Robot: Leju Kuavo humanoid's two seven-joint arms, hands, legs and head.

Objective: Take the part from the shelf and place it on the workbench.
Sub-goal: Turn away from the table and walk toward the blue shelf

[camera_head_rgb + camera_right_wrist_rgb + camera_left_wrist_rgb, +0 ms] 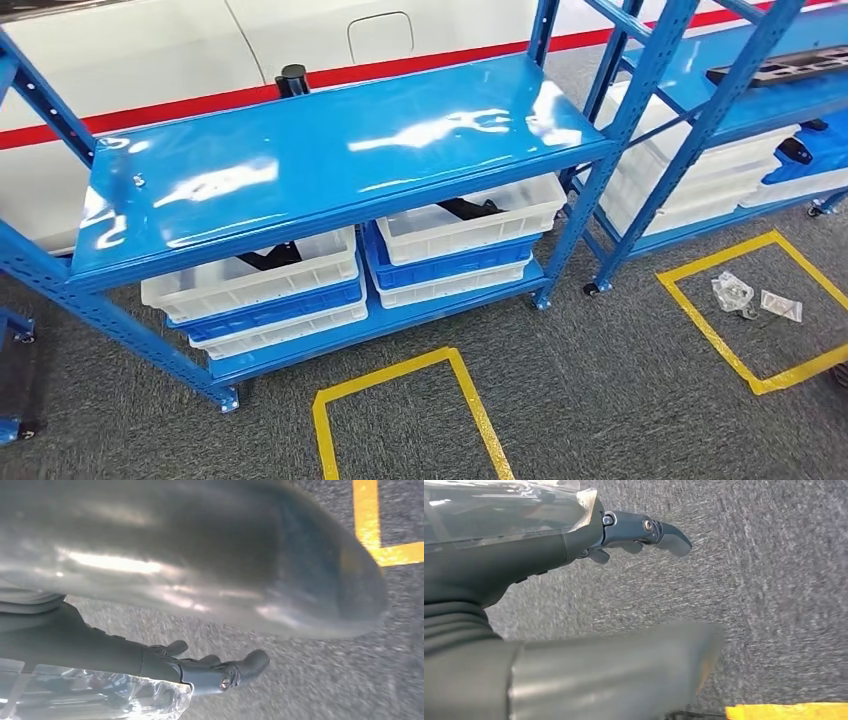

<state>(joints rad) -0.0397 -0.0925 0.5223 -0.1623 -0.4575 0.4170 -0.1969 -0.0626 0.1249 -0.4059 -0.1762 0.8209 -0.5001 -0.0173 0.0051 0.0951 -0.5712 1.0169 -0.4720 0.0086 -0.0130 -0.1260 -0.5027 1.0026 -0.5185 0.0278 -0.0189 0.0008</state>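
A blue metal shelf stands in front of me, its glossy top board bare. On its lower level, white and blue bins hold black parts: one part in the left bin, another part in the right bin. A black upright cylinder shows behind the shelf's back edge. My left hand hangs over grey carpet with fingers stretched out and nothing in it. My right hand also hangs over the carpet, fingers apart and holding nothing.
A second blue shelf at the right carries a flat black part on top and more white bins below. Yellow tape outlines mark the carpet. Clear plastic bags lie inside the right outline. A white body with a red stripe stands behind the shelves.
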